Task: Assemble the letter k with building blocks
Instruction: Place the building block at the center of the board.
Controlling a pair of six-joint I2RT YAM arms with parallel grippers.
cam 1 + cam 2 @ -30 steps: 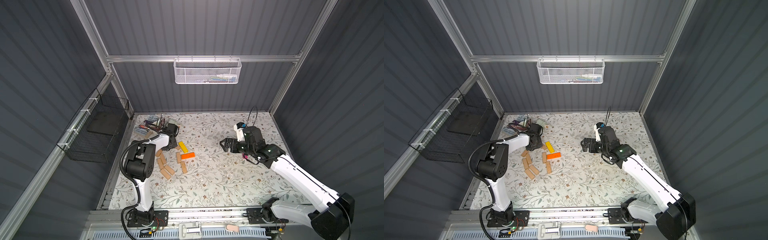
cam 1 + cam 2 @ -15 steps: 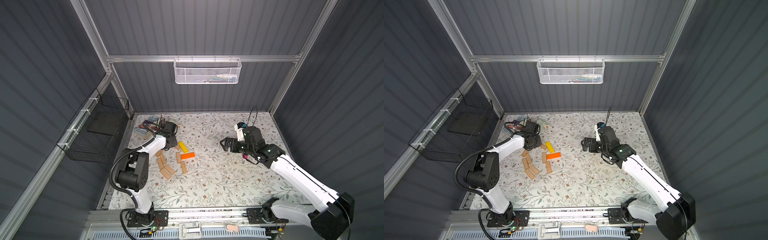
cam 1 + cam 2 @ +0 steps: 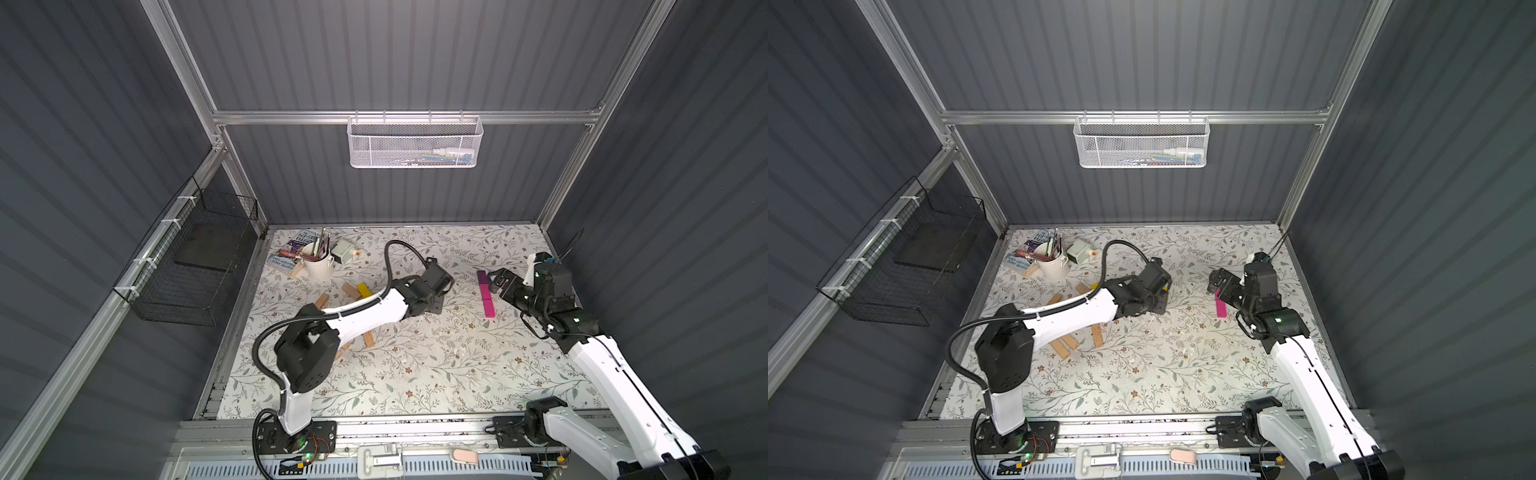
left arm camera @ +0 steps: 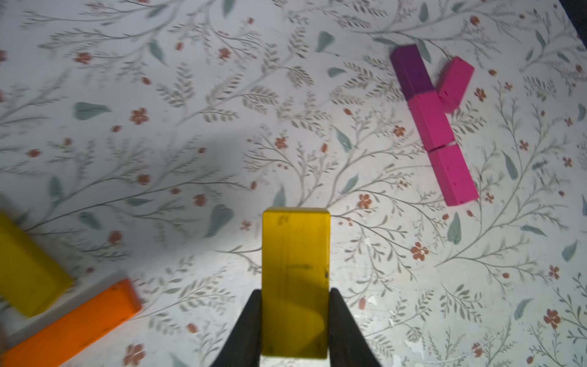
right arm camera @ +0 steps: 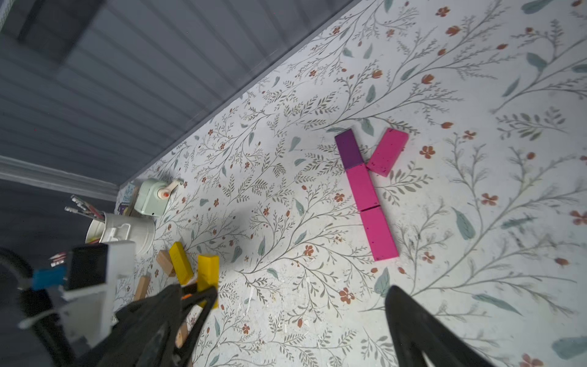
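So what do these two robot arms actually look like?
The left arm and right arm are white tubes linked by chunky black joints. A thick black cable loops beside the left one. The left gripper and right gripper are black, with slim tapered fingers.

Table [image 3: 415,374] layout.
Three-block row [image 5: 362,187] lies right of centre; a fourth block [image 5: 387,152] slants against its right side; loose blocks [image 3: 368,340] lie left, before the cup [image 3: 319,270].

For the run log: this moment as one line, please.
left gripper: shut on yellow block | right gripper: open, empty | K: purple-pink stem, one pink diagonal laid
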